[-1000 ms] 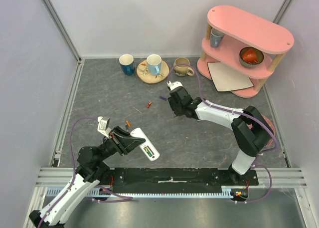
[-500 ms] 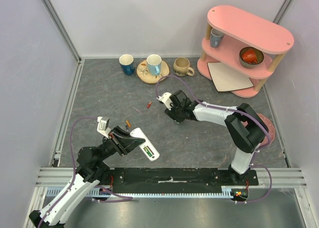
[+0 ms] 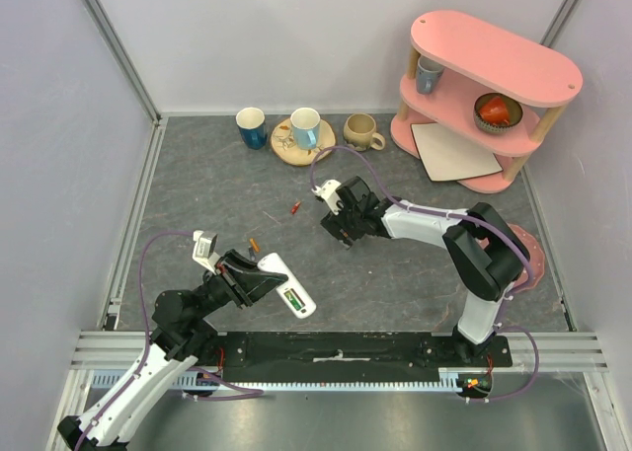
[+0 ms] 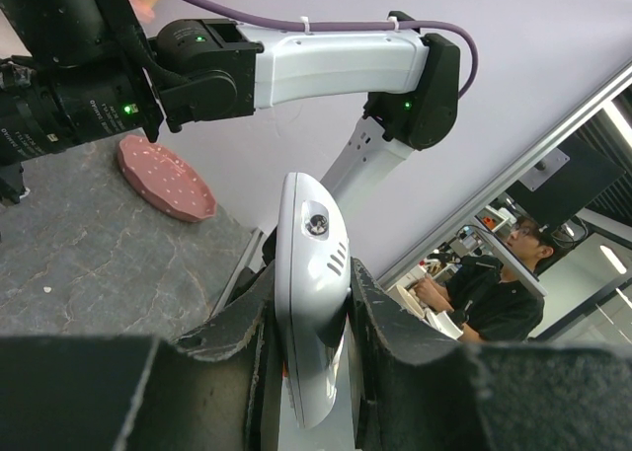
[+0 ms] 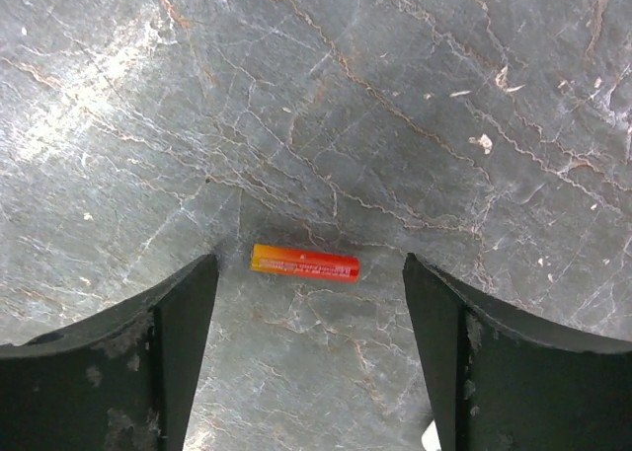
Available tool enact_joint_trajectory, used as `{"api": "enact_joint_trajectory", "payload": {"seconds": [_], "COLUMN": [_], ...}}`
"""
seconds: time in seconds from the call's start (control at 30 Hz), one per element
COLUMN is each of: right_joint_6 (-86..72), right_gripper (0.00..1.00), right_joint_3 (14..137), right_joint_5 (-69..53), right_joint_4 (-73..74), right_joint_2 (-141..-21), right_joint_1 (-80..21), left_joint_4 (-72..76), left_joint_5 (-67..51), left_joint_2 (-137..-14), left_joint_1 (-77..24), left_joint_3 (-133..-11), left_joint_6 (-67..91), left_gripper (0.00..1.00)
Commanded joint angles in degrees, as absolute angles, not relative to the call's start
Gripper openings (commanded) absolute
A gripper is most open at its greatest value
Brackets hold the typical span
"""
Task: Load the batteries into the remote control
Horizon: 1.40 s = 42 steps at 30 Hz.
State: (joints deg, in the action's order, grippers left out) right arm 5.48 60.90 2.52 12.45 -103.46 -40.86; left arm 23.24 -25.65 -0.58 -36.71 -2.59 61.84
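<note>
- The left jaws [image 4: 310, 318] are pinching the slim white plastic remote control [image 3: 286, 284] by its front and back faces; the dark fingers [image 4: 380, 372] press on it from both sides.
- The remote control is at the near left of the grey stone-pattern desk [image 3: 415, 273]. Its battery bay faces up, and one small green battery [image 3: 293, 296] lies inside it.
- The right jaws [image 5: 308, 271] are spread wide and hold nothing.
- In the right wrist view, a red-orange cylindrical battery [image 5: 303, 263] lies flat on the desk between the two fingers [image 5: 178, 323] and touches neither of them.
- From above, the right arm reaches to the middle of the desk, well apart from the remote control.
- Another small orange battery [image 3: 254, 244] lies on the desk just beyond the left arm's head.
- A pink two-level shelf [image 3: 494, 71] stands in the far right corner.
</note>
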Motion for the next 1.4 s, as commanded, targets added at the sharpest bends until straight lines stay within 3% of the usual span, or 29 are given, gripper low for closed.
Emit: {"api": "enact_joint_trajectory", "payload": {"seconds": [0.0, 0.13, 0.33, 0.53, 1.37], "right_joint_6": [2.3, -8.1, -41.0, -59.0, -61.0], "right_gripper": [0.85, 0.86, 0.77, 0.73, 0.53], "right_joint_3": [60.5, 60.6, 59.3, 60.2, 70.1], "right_joint_5": [3.1, 10.4, 21.3, 26.4, 26.8], "right_joint_4": [14.2, 12.7, 12.9, 15.7, 23.6], "right_joint_2": [-103.0, -98.7, -93.3, -95.2, -109.5], "right_joint_1": [-41.0, -41.0, -41.4, -43.6, -44.5], "left_joint_4": [25.2, 25.2, 25.5, 25.2, 23.6], "left_joint_5": [-26.4, -26.5, -26.1, -26.3, -26.3], "left_joint_2": [2.6, 2.7, 2.7, 2.8, 3.1], "left_joint_1": [-36.6, -36.6, -36.6, -36.6, -36.6], "left_joint_3": [2.3, 2.5, 3.0, 3.0, 2.7], "left_joint_6": [62.4, 62.6, 63.2, 63.5, 62.8], "left_gripper": [0.02, 0.02, 0.02, 0.02, 0.02]}}
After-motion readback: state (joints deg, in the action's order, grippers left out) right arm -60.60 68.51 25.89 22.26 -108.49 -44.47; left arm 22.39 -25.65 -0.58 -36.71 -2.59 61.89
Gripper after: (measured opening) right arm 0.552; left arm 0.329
